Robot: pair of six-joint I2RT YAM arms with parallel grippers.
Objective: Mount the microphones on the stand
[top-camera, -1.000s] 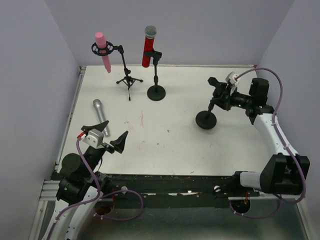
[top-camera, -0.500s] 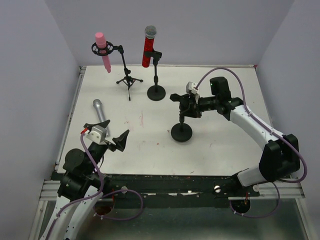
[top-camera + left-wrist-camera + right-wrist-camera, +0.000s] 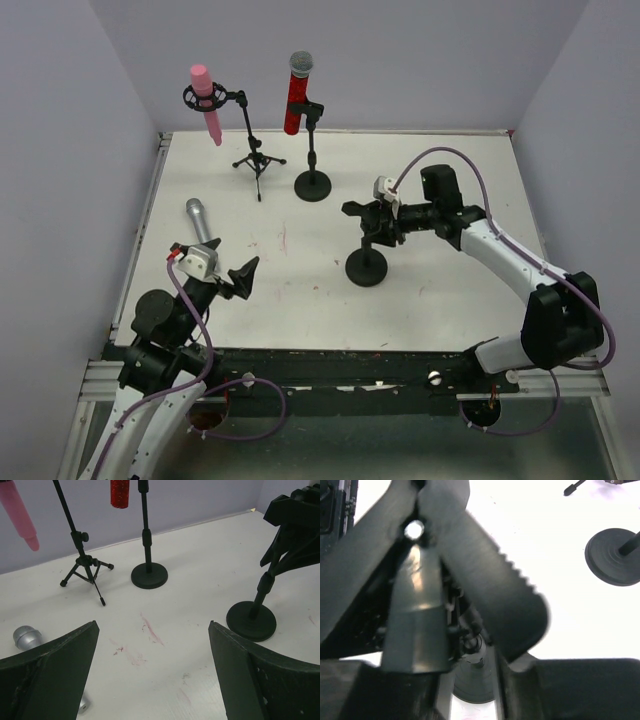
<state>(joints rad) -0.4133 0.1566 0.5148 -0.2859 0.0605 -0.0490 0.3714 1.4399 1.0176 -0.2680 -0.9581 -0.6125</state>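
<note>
Silver-grey microphone [image 3: 200, 225] lies on the worktop [image 3: 450, 200] near the wide-open left end effector [image 3: 213, 263]; likely light, rigid, slippery, best gripped mid-barrel. Right end effector [image 3: 373, 216] flanks the empty stand [image 3: 367, 265], grip unclear.

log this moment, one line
pink mic: mounted | red mic: mounted | silver mic: on table | left pincer: open | right pincer: at empty stand, grip unclear
</note>
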